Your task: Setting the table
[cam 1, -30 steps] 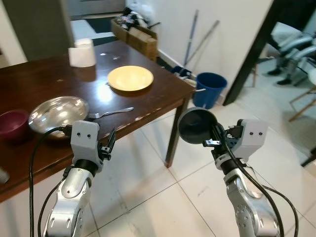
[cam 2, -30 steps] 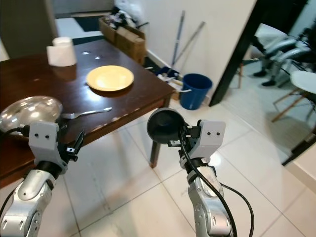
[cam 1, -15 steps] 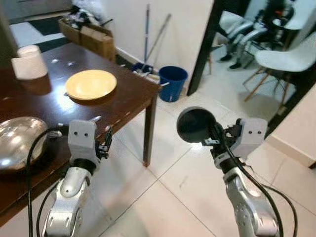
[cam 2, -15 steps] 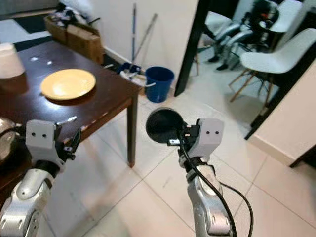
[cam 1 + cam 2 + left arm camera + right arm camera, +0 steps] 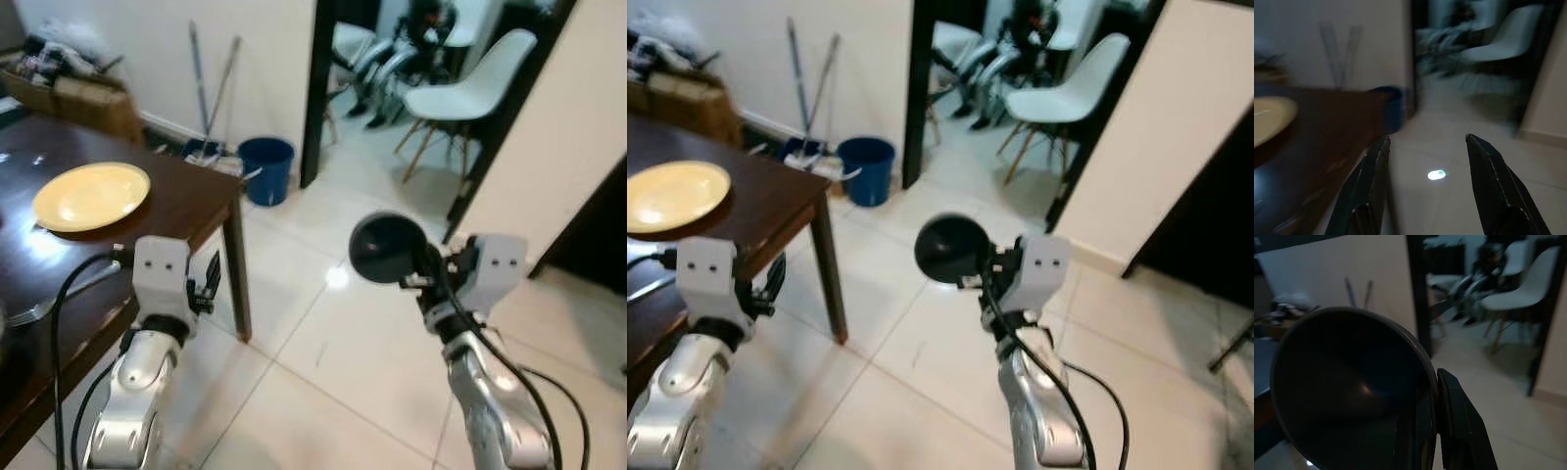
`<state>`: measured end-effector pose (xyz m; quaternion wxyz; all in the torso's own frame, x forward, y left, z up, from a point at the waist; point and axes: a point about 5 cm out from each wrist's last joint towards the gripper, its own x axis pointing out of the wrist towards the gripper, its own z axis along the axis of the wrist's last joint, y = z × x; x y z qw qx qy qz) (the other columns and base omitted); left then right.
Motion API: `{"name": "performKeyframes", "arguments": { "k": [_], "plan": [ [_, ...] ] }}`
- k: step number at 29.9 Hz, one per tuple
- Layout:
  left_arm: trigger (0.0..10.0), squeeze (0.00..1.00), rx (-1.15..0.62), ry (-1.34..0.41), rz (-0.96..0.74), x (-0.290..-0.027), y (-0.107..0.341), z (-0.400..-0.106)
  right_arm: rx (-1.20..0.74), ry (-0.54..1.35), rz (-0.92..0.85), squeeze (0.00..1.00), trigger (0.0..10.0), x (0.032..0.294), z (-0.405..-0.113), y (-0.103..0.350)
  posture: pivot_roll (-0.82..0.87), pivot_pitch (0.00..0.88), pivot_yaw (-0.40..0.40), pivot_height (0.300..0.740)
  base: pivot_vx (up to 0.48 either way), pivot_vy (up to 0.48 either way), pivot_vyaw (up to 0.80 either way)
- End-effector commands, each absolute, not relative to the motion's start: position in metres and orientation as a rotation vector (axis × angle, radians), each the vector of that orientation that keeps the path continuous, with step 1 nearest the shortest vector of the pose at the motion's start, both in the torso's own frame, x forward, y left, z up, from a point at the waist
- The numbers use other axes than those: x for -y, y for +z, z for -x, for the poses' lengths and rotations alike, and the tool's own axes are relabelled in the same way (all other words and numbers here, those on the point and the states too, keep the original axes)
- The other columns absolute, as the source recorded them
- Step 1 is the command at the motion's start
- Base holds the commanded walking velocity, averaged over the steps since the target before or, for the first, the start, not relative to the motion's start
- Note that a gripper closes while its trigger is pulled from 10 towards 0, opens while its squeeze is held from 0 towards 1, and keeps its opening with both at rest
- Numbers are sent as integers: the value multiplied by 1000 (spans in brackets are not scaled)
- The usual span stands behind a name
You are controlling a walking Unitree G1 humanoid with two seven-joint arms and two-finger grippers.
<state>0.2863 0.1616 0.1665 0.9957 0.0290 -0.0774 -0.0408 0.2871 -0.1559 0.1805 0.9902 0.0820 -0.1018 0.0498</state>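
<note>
The small round black bowl [image 5: 387, 248] is held upright on edge in mid-air over the pale tiled floor [image 5: 323, 362], its rim pinched in the closed jaws of the right gripper [image 5: 423, 278], near the centre of the head view. At nine to ten o'clock sits the dark wooden tabletop [image 5: 186, 201], carrying a round yellow plate [image 5: 90, 196]. The left gripper [image 5: 208, 287] hangs by the tabletop's edge, its jaws apart and empty. A blue bucket [image 5: 265, 167] stands at eleven o'clock, a white chair [image 5: 468, 93] at one. The rim grip looks thin: a jolt while walking could tip the bowl out onto the tiles.
</note>
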Motion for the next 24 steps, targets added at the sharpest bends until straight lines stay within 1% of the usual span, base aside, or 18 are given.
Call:
{"name": "performKeyframes", "arguments": {
  "k": [1,24],
  "plan": [
    [10000,0,123,-76,-58,-165,159,-285,197,99,-171,0,10000,156,-286,179,-84,0,21,740,0,0,-800],
    [10000,0,128,-82,-51,-163,160,-286,195,100,-169,0,10000,155,-286,178,-82,0,21,740,0,0,-800]
  ]
}}
